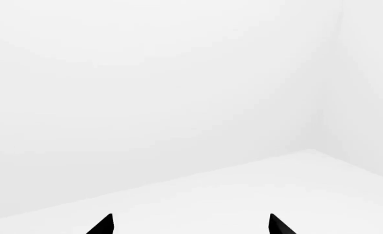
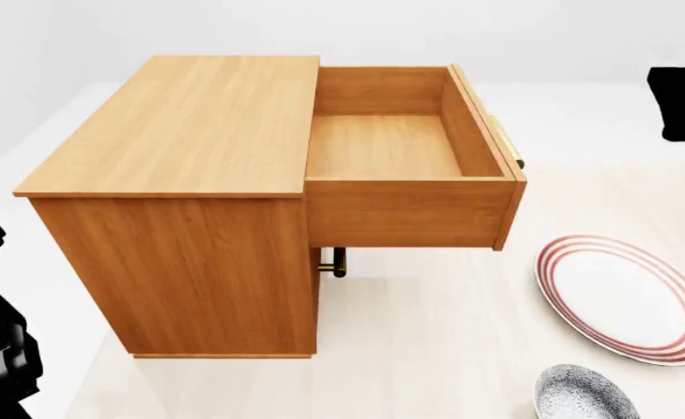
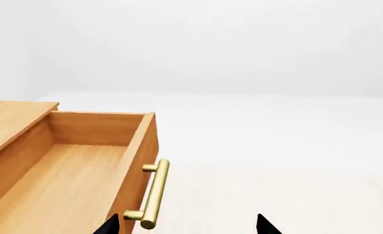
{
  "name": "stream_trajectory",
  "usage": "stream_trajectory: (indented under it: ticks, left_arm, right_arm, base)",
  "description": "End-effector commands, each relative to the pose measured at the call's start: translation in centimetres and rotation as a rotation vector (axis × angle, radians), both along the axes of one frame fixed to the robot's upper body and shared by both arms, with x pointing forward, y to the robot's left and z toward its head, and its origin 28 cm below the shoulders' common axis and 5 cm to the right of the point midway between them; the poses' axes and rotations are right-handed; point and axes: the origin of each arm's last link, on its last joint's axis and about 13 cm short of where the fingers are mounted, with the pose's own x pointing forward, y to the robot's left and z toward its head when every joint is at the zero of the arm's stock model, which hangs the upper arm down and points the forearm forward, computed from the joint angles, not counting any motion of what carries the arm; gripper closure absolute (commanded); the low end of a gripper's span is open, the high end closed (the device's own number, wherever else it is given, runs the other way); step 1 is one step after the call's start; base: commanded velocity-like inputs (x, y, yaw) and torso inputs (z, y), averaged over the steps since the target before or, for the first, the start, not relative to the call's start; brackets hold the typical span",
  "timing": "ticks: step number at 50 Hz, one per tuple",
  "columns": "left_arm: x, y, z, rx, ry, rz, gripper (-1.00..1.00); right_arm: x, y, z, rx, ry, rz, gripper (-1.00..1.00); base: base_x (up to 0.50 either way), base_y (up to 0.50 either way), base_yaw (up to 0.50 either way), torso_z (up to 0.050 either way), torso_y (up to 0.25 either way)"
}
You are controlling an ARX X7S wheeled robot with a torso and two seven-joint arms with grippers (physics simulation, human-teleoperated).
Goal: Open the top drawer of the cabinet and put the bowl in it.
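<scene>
The cabinet (image 2: pixel 191 201) stands on the pale floor, the largest thing in the head view. Its top drawer (image 2: pixel 407 157) is pulled fully out to the right, a shallow wooden box with nothing in it; the brass handle (image 3: pixel 153 194) on its front shows in the right wrist view, just beside the right gripper (image 3: pixel 186 225), whose jaws stand spread and hold nothing. A lower handle (image 2: pixel 332 261) peeks out beneath the drawer. The plate (image 2: pixel 624 297) with red rings lies on the floor to the right. The bowl (image 2: pixel 585 394) sits just in front of the plate, well apart from both arms. The left gripper (image 1: pixel 191 225) faces bare white floor, jaws apart and empty.
</scene>
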Motion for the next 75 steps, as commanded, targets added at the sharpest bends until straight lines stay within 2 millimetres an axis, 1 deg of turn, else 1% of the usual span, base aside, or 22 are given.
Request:
stream_trajectory:
  ticks: [1, 7, 11, 19, 31, 42, 60, 69, 75]
  left_arm:
    - [0.0, -0.1, -0.1, -0.001, 0.000, -0.003, -1.00]
    - [0.0, -0.1, -0.1, 0.000, 0.002, -0.005, -1.00]
    - [0.0, -0.1, -0.1, 0.001, 0.001, -0.006, -1.00]
    - [-0.1, -0.1, -0.2, -0.002, 0.002, -0.005, -1.00]
    - [0.0, 0.0, -0.1, -0.004, -0.001, -0.003, -1.00]
    - [0.0, 0.0, 0.0, -0.001, -0.003, -0.003, -1.00]
    - [0.1, -0.1, 0.1, 0.003, -0.002, -0.004, -1.00]
    - [0.1, -0.1, 0.0, 0.003, -0.003, -0.003, -1.00]
    - [0.1, -0.1, 0.0, 0.004, -0.003, -0.005, -1.00]
  right_arm:
    - [-2.3, -0.5, -4.2, -0.001, 0.053, -0.015, -1.00]
    - [-2.8, -0.7, -7.2, -0.024, 0.181, 0.010, -1.00]
    - [-3.3, -0.8, -8.7, -0.043, 0.274, 0.044, -1.00]
    - [-4.0, -1.2, -10.6, -0.050, 0.339, 0.044, -1.00]
    - [-4.8, -1.9, -13.9, -0.037, 0.416, 0.009, -1.00]
    - [-5.0, -2.4, -15.0, -0.029, 0.441, -0.008, -1.00]
    - [-5.7, -2.6, -17.2, -0.105, 0.545, 0.065, -1.00]
    - [-5.8, -3.3, -18.4, -0.147, 0.597, 0.049, -1.00]
    - [-5.6, -3.9, -19.1, -0.149, 0.614, -0.002, -1.00]
  base:
    - [0.00, 0.00, 0.00, 0.000, 0.000]
    - [0.00, 0.00, 0.00, 0.000, 0.000]
    - [0.00, 0.00, 0.00, 0.000, 0.000]
    - [0.00, 0.00, 0.00, 0.000, 0.000]
    - [0.00, 0.00, 0.00, 0.000, 0.000]
    - [0.00, 0.00, 0.00, 0.000, 0.000]
    - [0.00, 0.00, 0.00, 0.000, 0.000]
    - [0.00, 0.00, 0.00, 0.000, 0.000]
    - [0.00, 0.00, 0.00, 0.000, 0.000]
